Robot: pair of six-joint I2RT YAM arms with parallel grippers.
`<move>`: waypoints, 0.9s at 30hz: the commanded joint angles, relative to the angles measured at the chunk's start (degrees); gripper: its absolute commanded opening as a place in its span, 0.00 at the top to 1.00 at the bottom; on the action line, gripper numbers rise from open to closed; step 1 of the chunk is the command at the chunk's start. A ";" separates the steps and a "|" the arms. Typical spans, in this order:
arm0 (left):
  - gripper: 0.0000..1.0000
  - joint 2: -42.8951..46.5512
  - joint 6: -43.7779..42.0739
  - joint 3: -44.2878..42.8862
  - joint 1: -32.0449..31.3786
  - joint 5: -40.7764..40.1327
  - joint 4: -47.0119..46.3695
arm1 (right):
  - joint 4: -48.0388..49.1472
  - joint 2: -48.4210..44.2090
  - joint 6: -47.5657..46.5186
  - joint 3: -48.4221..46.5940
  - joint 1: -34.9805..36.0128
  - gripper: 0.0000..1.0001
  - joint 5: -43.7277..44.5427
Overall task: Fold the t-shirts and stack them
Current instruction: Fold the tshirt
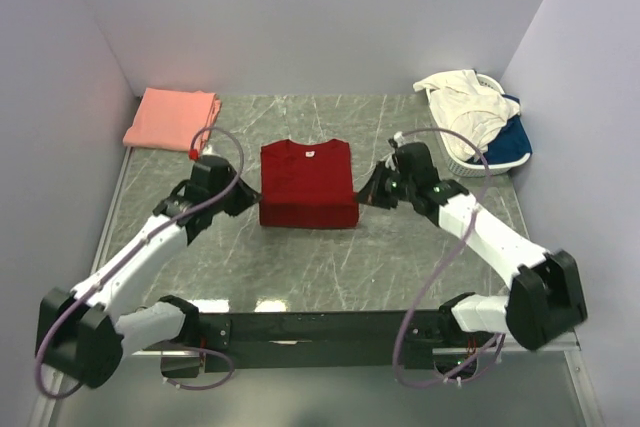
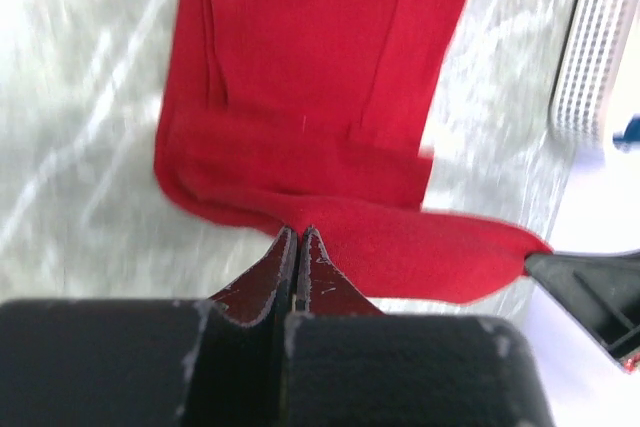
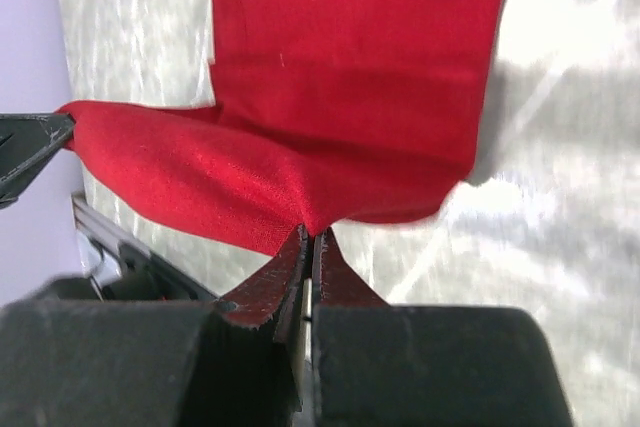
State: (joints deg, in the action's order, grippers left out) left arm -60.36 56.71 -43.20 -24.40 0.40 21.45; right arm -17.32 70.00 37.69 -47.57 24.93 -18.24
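A deep red t-shirt [image 1: 306, 185] lies collar-up on the middle of the table, its sides folded in and a small white neck label showing. My left gripper [image 1: 255, 197] is shut on the near left corner of its hem, fingertips pinching the cloth in the left wrist view [image 2: 297, 230]. My right gripper [image 1: 362, 194] is shut on the near right corner, seen in the right wrist view [image 3: 313, 232]. The near edge of the red t-shirt [image 2: 320, 97] [image 3: 350, 77] is lifted and stretched between both grippers. A salmon pink t-shirt [image 1: 172, 117] lies folded at the back left.
A white slatted basket [image 1: 480, 155] stands at the back right with a cream-white t-shirt [image 1: 458, 99] and a blue one [image 1: 512, 137] heaped in it. The grey marbled table [image 1: 330, 267] is walled on three sides.
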 commanded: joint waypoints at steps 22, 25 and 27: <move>0.99 -59.39 -10.56 -53.44 15.35 14.35 -7.13 | -2.89 56.36 -1.66 -55.93 -14.20 1.00 -12.17; 0.91 -66.00 -10.92 -58.64 16.58 16.72 -8.61 | -3.07 62.34 -1.31 -62.61 -15.52 0.93 -14.02; 0.72 -67.69 -10.48 -59.45 17.98 20.24 -12.82 | -4.12 64.64 -1.57 -66.92 -16.31 0.70 -14.02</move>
State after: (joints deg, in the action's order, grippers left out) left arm -126.10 47.33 -99.55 -8.49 15.59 12.84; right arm -20.27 132.75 36.51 -108.51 10.20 -30.70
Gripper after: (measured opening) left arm 0.237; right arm 0.259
